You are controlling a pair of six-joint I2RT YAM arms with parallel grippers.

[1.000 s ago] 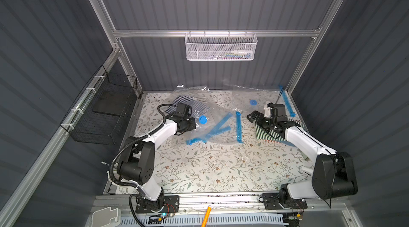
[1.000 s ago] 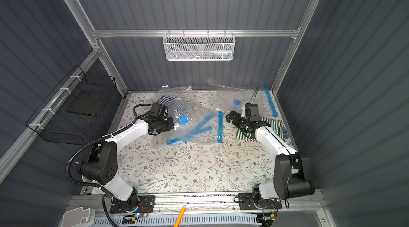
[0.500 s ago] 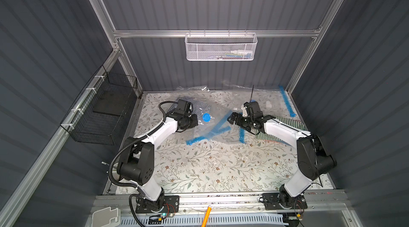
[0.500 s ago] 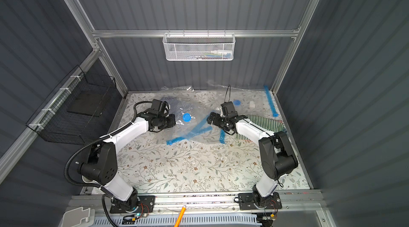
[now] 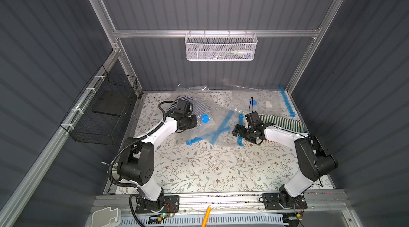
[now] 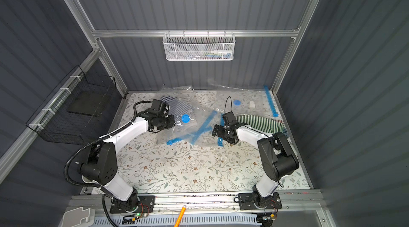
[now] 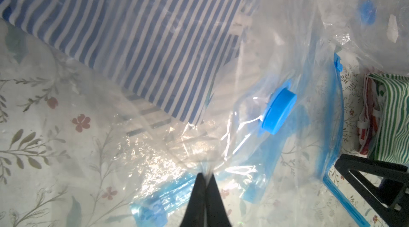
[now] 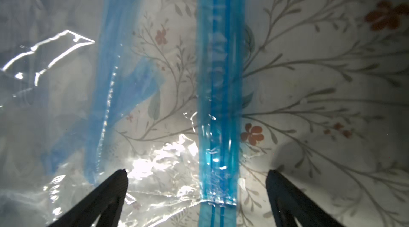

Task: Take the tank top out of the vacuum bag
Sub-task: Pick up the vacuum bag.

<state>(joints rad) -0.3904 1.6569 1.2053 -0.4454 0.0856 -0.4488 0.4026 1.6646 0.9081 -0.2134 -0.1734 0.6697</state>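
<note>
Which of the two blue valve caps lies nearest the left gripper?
The blue valve cap right beside the left gripper, on the vacuum bag it pinches. The other cap lies farther off, toward the back wall.

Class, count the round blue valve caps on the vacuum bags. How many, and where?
2. One valve cap is on the vacuum bag pinched by the left gripper; a second valve cap lies farther back, toward the right. Crumpled plastic may hide more.
</note>
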